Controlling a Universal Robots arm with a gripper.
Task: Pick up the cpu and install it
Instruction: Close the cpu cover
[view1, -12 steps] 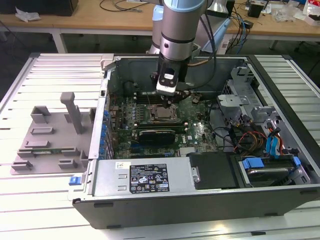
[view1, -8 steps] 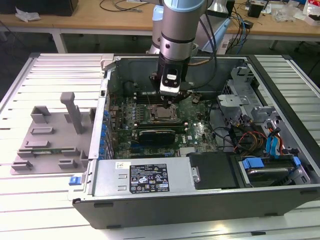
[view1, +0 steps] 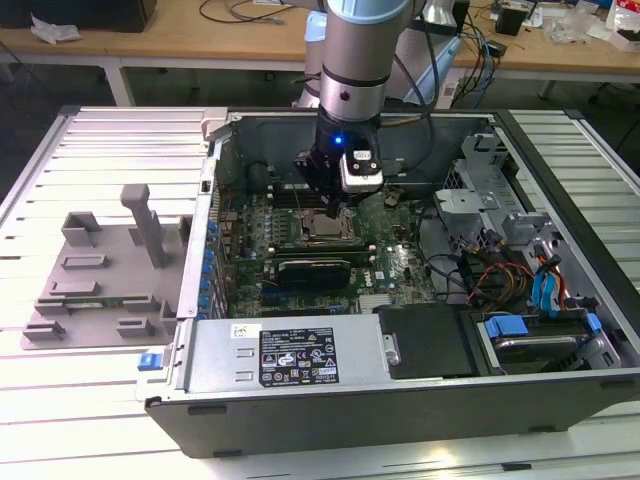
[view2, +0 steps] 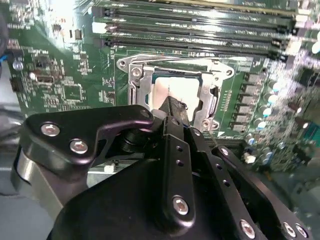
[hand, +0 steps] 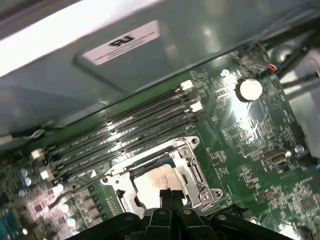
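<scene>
Silver cpu (hand: 150, 182) lies in its socket (hand: 195, 172) beneath the end effector (hand: 172, 196), tips pressed together.

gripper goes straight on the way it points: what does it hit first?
Most likely the cpu, lying in the socket frame on the motherboard. In both wrist views the gripper points at its metal top; whether there is a gap between them is unclear.

The arm (view1: 355, 60) points straight down, its jaws pressed together at the tip.
</scene>
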